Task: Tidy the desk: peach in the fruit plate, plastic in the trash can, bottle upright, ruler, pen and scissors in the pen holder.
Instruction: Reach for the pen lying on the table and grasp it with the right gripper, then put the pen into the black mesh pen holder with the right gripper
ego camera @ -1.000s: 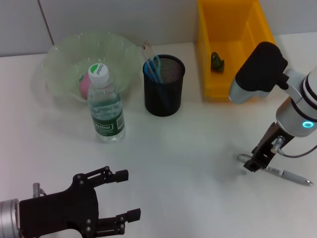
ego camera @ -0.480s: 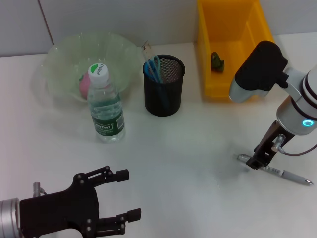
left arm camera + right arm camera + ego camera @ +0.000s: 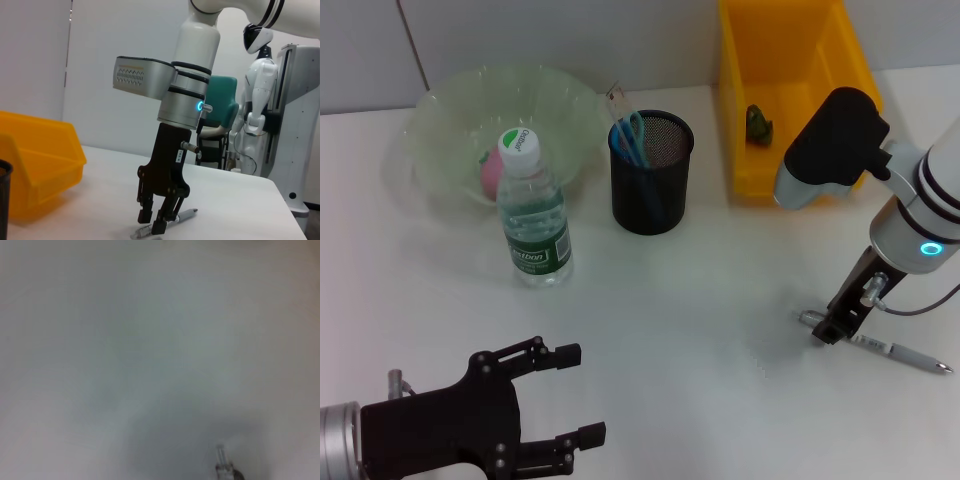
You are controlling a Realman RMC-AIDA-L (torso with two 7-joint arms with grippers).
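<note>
Right gripper point(image 3: 828, 331) was down on the desk point(image 3: 700, 330), its fingers a little apart, one on each side of the pen point(image 3: 880, 346).

That pen lay flat on the white desk at the robot's right, well apart from the black mesh pen holder point(image 3: 651, 172). Its clear tip end sat right between the fingers; the rest stuck out past them. It looked light, thin, stiff and smooth, so it could roll or slip. Holding it nearer the middle seemed safer. Left gripper point(image 3: 560, 393) waited open, raised above the desk at the near left.
</note>
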